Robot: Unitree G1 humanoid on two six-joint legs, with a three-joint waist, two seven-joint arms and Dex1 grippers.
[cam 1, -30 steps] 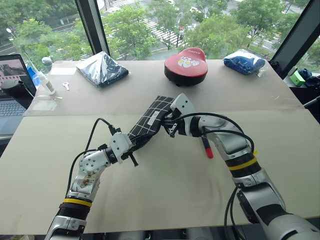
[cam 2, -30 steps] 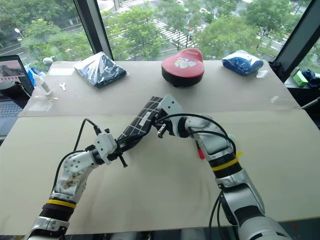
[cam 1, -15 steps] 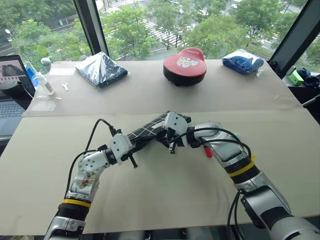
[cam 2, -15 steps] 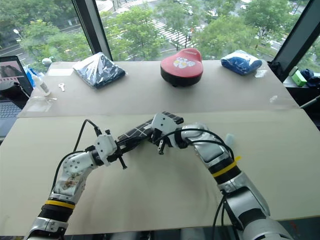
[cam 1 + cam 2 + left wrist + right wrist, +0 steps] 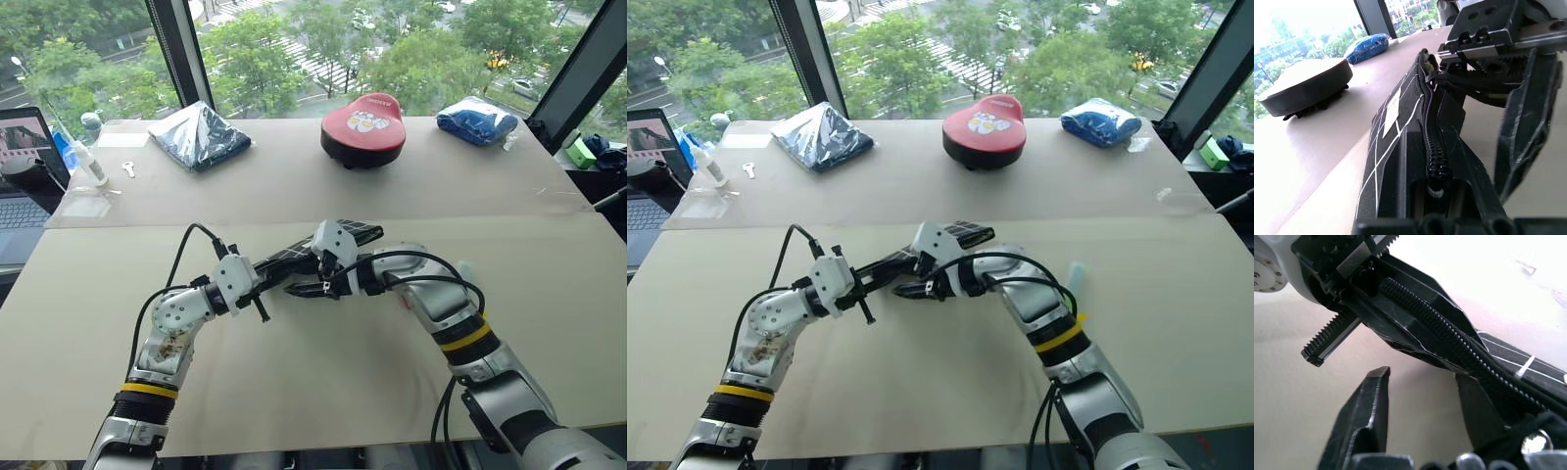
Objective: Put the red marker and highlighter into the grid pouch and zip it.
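Pouch was held above the table near its centre, lying almost level. Left claw was clamped on the pouch's left end. Right claw sat just beside the zipper, its fingers apart, gripping nothing.

A: Hidden items?
B: Grid pouch: middle covered by the right gripper; contents not visible. Red marker: only a red sliver shows behind the right forearm.
A: Cut off?
B: Laptop, by the frame's left edge. Small key-like item: too small to identify.
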